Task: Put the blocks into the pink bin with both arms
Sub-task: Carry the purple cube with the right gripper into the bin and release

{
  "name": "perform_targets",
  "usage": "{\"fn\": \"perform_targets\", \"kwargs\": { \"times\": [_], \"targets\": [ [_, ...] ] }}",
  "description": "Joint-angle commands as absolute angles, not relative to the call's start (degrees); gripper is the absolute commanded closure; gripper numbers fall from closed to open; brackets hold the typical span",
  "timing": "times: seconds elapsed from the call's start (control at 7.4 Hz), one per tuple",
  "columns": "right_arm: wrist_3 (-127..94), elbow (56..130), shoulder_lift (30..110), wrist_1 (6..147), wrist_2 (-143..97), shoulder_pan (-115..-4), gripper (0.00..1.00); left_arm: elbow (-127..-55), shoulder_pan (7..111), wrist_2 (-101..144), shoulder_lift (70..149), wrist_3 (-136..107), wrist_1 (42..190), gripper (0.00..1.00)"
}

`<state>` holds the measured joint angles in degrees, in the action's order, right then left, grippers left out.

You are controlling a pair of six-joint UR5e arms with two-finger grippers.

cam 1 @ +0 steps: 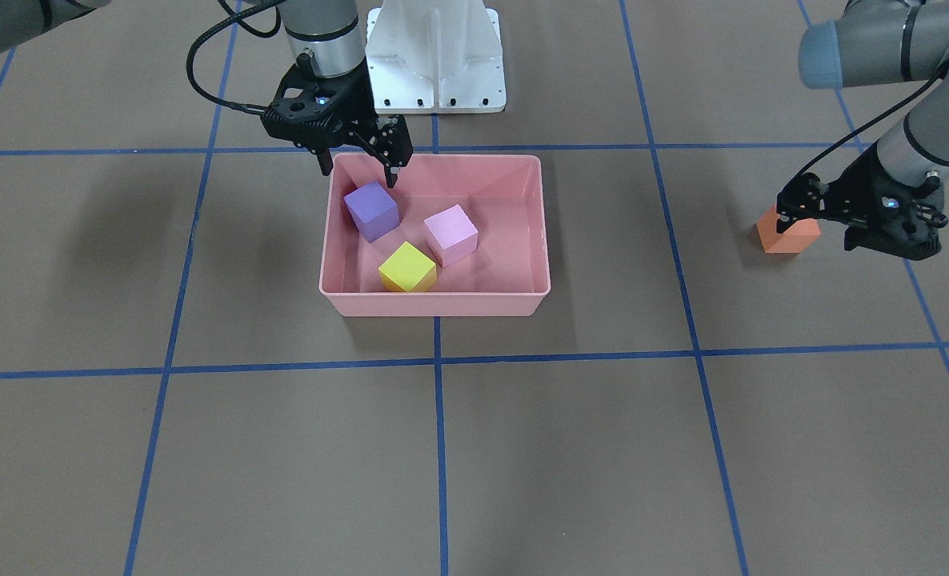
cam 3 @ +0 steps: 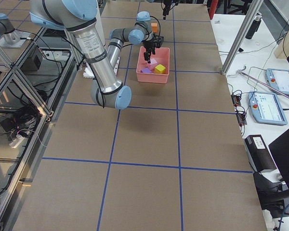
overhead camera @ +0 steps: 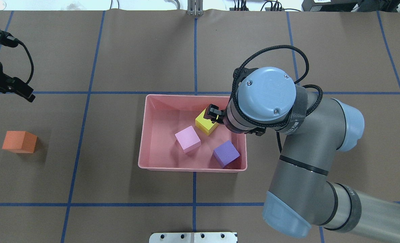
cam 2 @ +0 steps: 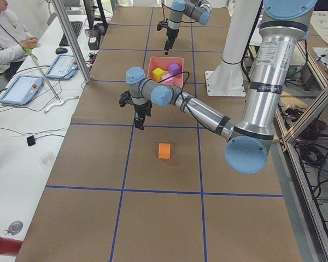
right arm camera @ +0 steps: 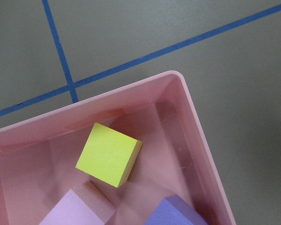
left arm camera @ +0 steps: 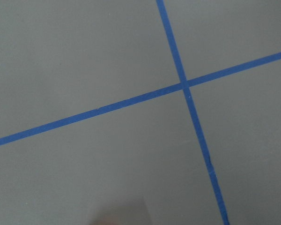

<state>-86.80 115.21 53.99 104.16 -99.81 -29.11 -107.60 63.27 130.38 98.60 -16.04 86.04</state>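
Observation:
The pink bin point(cam 1: 434, 304) point(overhead camera: 193, 167) holds the yellow block point(cam 1: 407, 267) point(right arm camera: 107, 154), the purple block point(cam 1: 371, 210) point(overhead camera: 226, 153) and the light pink block point(cam 1: 450, 234) point(overhead camera: 187, 138). My right gripper point(cam 1: 360, 170) hangs open and empty just above the purple block, at the bin's robot-side corner. The orange block point(cam 1: 786, 234) point(overhead camera: 19, 141) sits alone on the table far to my left. My left gripper point(cam 1: 850, 228) point(overhead camera: 4, 82) hovers above the table beyond that block, looks open and holds nothing. The left wrist view shows only table and tape.
Blue tape lines point(left arm camera: 185, 86) grid the brown table. The white pedestal base point(cam 1: 434, 56) stands just behind the bin. A person point(cam 2: 5, 33) sits at a side desk with tablets, off the table's far edge.

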Motion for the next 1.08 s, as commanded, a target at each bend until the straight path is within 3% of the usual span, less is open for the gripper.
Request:
{"fn": "perform_targets", "kwargs": {
  "times": [0.0,0.27,0.68,0.95],
  "targets": [
    [-77.3,115.5,54.9,104.7,-104.1,-35.9,0.00,-109.4,65.1,130.3,92.3,-17.0,86.0,0.00],
    [-64.4,115.1,57.1,104.8,-111.5,-45.3,0.00,-113.3,64.9,124.8,88.5,-32.9,87.0,0.00],
    [-48.8,115.0,62.2,105.1,-118.6,-55.7,0.00,-109.0,63.9,124.7,80.8,-38.8,105.4,0.00],
    [-37.6,115.0,66.2,105.0,-119.7,-60.0,0.00,-107.5,58.1,123.6,80.6,-47.8,113.0,0.00]
  ]
}}
